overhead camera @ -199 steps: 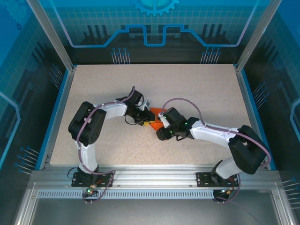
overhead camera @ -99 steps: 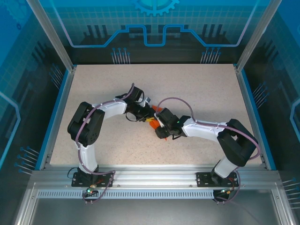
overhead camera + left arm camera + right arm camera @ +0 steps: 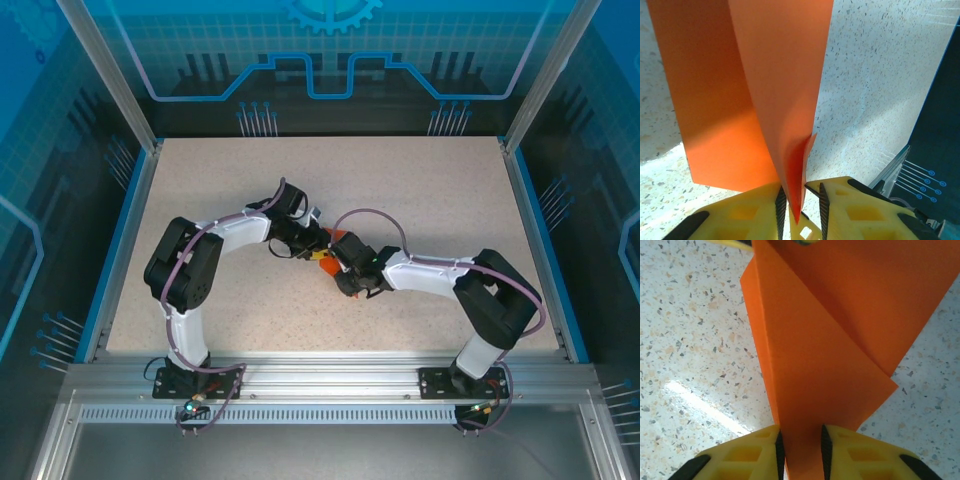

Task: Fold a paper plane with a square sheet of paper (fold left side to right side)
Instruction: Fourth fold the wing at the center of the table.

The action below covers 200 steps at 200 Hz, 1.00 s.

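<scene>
The square sheet of paper point(image 3: 324, 260) is a creased orange shape at the table's middle, mostly hidden under both grippers. My left gripper point(image 3: 319, 245) comes at it from the left. In the left wrist view a folded corner of the paper point(image 3: 765, 75) stands between the narrowly parted jaws of that gripper point(image 3: 800, 205), against the left pad, with a gap to the right pad. My right gripper point(image 3: 339, 259) meets it from the right. Its jaws point(image 3: 801, 450) stand slightly apart, and a flat orange flap point(image 3: 830, 340) spans the space between them.
The speckled table point(image 3: 420, 190) has free room all round the two grippers. Blue rails point(image 3: 120, 250) edge it left and right, and a metal frame runs along the near side. A yellow finger of the left gripper point(image 3: 732, 242) shows beyond the paper.
The right gripper has slid left, close against the left gripper, and its jaws have narrowed. Less of the orange paper shows from above. The left arm has shifted slightly.
</scene>
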{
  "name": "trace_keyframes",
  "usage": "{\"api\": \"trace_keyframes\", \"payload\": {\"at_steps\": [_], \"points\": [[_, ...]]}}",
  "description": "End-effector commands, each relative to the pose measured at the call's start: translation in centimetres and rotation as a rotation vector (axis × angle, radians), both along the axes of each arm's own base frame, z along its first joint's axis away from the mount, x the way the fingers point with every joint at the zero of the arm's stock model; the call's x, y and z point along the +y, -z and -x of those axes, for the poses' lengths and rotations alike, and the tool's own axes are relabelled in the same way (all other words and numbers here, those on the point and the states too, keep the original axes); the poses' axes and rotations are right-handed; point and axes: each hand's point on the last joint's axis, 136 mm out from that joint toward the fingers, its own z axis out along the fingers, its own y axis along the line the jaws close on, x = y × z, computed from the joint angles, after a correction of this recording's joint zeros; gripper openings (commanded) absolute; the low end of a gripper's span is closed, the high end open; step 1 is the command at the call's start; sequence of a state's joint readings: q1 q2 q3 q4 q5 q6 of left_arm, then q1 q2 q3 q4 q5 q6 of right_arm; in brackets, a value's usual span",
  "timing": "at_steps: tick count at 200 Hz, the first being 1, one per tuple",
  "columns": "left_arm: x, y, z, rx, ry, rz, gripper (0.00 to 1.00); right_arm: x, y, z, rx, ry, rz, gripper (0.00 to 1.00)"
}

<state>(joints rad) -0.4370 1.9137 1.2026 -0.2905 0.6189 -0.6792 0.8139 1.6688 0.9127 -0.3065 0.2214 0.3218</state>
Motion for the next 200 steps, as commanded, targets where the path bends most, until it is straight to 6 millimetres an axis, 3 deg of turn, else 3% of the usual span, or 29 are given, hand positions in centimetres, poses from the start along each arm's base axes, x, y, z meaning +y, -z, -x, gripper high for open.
{"api": "trace_keyframes", "payload": {"at_steps": [1,25,59,97,120,137,162,200], "points": [[-0.2,-2.8,-0.1,-0.036,0.008,0.025,0.28,0.3,-0.1,0.2,0.003,-0.011,0.023,0.23],[0.2,-3.0,-0.1,-0.044,0.002,0.018,0.33,0.3,0.2,0.4,0.013,-0.011,0.021,0.15],[1.5,-4.1,-0.3,-0.075,-0.014,0.015,0.5,0.5,0.4,0.8,0.033,-0.02,0.003,0.09],[4.4,-5.7,-0.8,-0.124,-0.071,-0.005,0.65,0.8,0.3,0.9,0.058,-0.011,-0.066,0.08],[6.3,-5.4,-0.6,-0.119,-0.115,-0.021,0.65,1.3,-0.6,0.5,0.057,-0.003,-0.138,0.07],[6.5,-4.3,0.2,-0.092,-0.113,-0.025,0.6,0.8,0.1,1.1,0.087,0.005,-0.171,0.07],[5.5,-2.0,1.2,-0.029,-0.094,-0.002,0.49,0.7,0.3,1.3,0.109,0.017,-0.211,0.07],[3.2,0.3,1.8,0.015,-0.047,-0.002,0.44,0.4,0.4,1.3,0.134,0.041,-0.269,0.07]]}}
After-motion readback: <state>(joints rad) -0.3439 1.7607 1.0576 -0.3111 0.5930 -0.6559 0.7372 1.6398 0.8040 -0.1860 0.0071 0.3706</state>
